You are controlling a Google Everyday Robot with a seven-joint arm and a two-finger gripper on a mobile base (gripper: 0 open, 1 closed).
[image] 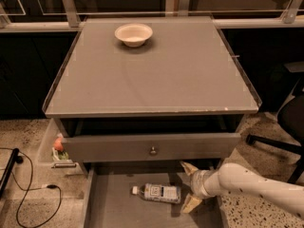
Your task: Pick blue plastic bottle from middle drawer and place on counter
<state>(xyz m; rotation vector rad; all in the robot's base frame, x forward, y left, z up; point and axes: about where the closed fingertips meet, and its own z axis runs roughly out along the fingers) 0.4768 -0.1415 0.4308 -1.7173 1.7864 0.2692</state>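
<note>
Grey counter [156,75], end effector [186,186] beside bottle [159,193]

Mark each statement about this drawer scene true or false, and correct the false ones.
1. The bottle lies on its side in the middle drawer. True.
2. The gripper grips the bottle. False: it is open, beside the bottle's base, not closed on it.
3. A bowl stands on the counter. True.
4. The bottle's top points toward the gripper. False: the cap points away from it.
</note>
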